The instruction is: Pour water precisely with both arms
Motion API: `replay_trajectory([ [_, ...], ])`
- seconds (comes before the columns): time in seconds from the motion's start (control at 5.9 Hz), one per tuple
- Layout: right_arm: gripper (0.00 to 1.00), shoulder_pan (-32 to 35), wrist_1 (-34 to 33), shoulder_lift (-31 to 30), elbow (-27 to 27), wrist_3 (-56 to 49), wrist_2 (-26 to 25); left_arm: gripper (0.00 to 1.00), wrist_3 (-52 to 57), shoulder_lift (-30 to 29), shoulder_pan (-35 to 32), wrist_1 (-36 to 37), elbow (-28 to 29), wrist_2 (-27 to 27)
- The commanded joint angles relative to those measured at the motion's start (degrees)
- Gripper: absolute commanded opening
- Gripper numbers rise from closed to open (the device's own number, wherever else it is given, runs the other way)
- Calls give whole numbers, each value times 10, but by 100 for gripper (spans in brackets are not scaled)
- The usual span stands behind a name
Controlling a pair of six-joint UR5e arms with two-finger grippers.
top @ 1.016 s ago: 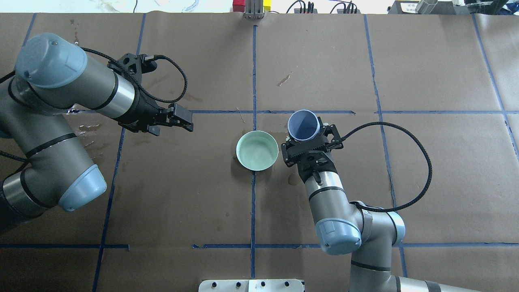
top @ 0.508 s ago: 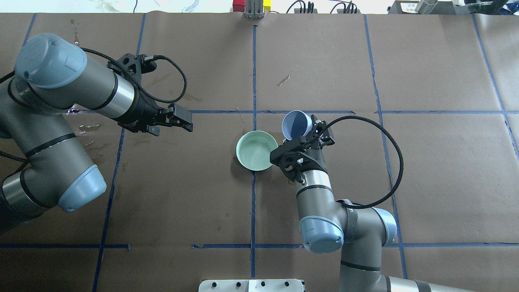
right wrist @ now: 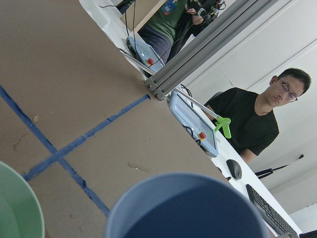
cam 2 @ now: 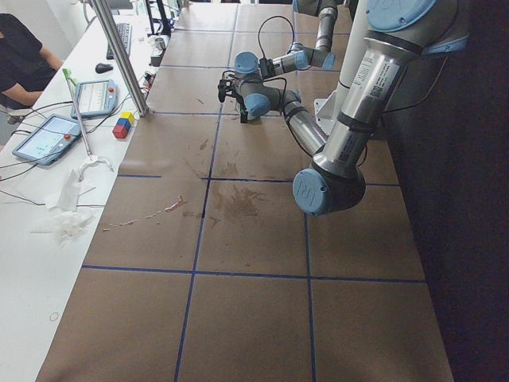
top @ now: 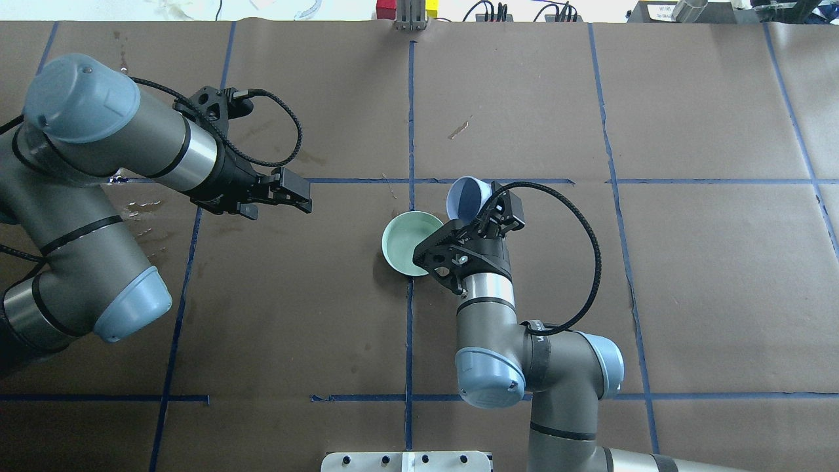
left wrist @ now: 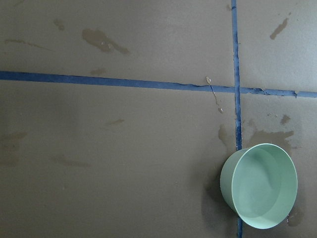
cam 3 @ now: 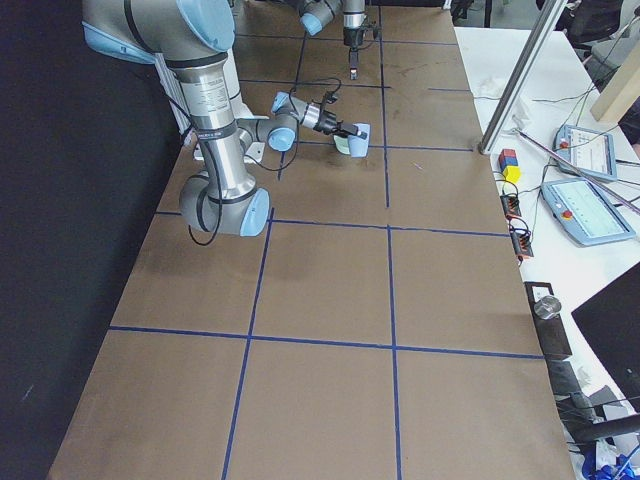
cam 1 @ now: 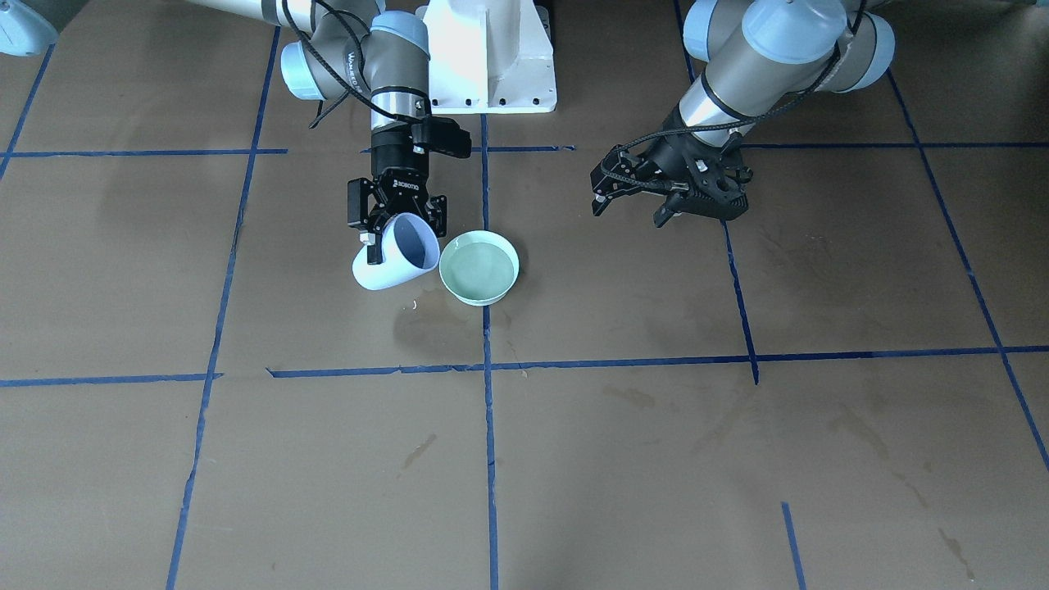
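My right gripper [top: 480,211] is shut on a pale blue cup [top: 464,198], which tilts with its mouth toward the mint-green bowl [top: 401,244]. In the front-facing view the cup [cam 1: 392,264] leans right, its lip close to the rim of the bowl [cam 1: 479,270]. No stream shows between them. No water shows in the bowl [left wrist: 258,191]. The right wrist view has the cup's rim [right wrist: 183,206] at the bottom and the bowl's edge [right wrist: 17,208] at the lower left. My left gripper [top: 296,196] hangs open and holds nothing, well to the left of the bowl.
Brown paper with a blue tape grid [top: 410,118] covers the table, with wet stains around the bowl [left wrist: 267,136]. The white pedestal [cam 1: 492,57] stands at the robot's side. An aluminium post [top: 410,16] rises at the far edge. A person [right wrist: 250,116] sits by tablets beyond it.
My right arm has swung left toward the bowl and tipped the cup from nearly upright to leaning over the bowl's rim. The left arm has not moved.
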Motion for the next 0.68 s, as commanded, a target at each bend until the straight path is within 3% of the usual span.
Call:
replay_trajectory([
  [0.0,27,-2,-64,15,6,-31,-1,100,0,0,0,0,0,0],
  [0.51,26,-7,-97,17,6,-104,-12,100,0,4,0,0,-2,0],
])
